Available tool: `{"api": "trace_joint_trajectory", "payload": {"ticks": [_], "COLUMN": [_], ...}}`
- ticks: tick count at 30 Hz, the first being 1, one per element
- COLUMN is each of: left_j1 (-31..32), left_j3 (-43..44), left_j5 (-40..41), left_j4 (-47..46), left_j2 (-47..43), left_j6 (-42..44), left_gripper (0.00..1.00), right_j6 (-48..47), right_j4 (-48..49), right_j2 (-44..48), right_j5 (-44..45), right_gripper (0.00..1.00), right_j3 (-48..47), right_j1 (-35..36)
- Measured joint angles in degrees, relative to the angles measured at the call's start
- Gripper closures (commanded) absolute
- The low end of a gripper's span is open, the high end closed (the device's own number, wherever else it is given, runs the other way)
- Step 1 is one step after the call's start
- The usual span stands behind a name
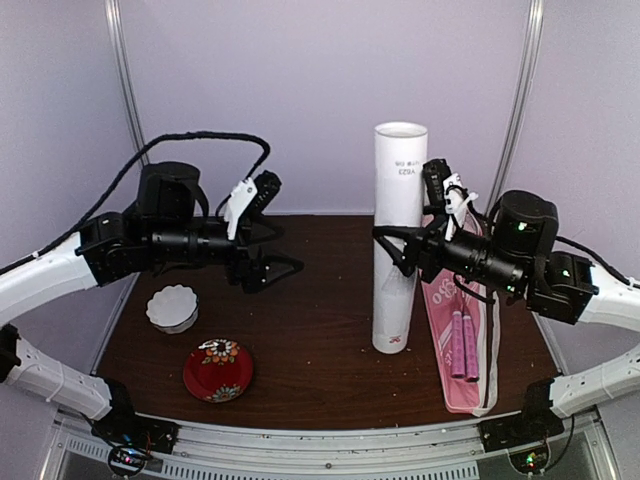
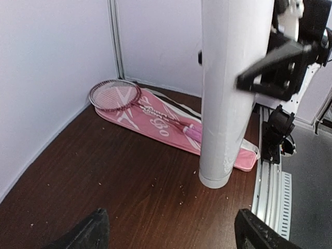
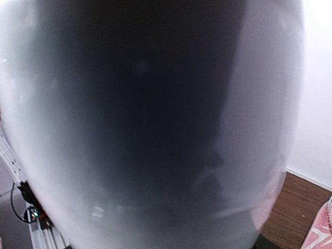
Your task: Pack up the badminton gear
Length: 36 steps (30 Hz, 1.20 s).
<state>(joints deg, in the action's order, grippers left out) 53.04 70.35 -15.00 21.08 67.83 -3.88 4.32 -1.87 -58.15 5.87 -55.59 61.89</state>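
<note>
Two dishes sit closest to us at the left of the table [image 1: 300, 330]: a red plate [image 1: 218, 370] and, just behind it, a white bowl [image 1: 172, 307]. We leave those alone. At the right lies the pink bag [image 1: 440, 330], long and flat, with two racquets [image 1: 462, 345] on top of it, pink handles toward us. They do not look tucked inside. In the middle the tube [image 1: 400, 180] is held straight up above the table, just beside the bag, its top open. The right gripper [image 1: 397, 248] reaches in from the right with one finger on each side of the tube, and it looks to be pinching it halfway up. The left gripper [image 2: 171, 233] is further left, well apart from the tube, its fingers spread wide with nothing between them. We see no shuttlecocks anywhere; they may be down in the tube, but we cannot tell. So we think the tube step is in hand. Next the tube should go over to the bag. That calls for a firm hold and a slow tip, so nothing falls out of the open top, while the left gripper comes across to help with the bag.
</note>
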Motion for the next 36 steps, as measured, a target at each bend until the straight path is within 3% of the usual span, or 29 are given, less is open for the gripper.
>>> {"api": "trace_joint_trajectory", "payload": {"ticks": [11, 26, 31, 36], "left_j1": [5.57, 6.29, 6.32, 6.32], "left_j3": [-1.31, -1.33, -1.33, -1.33], "left_j5": [-2.12, -17.59, -18.99, -20.06], "left_j4": [-10.64, -22.69, -27.91, -30.53], "left_j2": [9.7, 13.33, 13.84, 15.04], "left_j6": [-2.62, -9.11, -11.32, -12.87], "left_gripper": [0.11, 0.11, 0.17, 0.29], "right_j6": [11.54, 14.45, 15.19, 15.56], "right_j4": [20.96, 33.27, 34.69, 36.3], "right_j2": [-3.61, -7.32, -8.04, -8.66], "right_j5": [-13.38, -21.46, -22.51, -22.73], "right_gripper": [0.31, 0.33, 0.32, 0.32], "right_j3": [2.21, 3.93, 4.74, 5.55], "right_j1": [-0.55, -0.76, -0.74, -0.74]}}
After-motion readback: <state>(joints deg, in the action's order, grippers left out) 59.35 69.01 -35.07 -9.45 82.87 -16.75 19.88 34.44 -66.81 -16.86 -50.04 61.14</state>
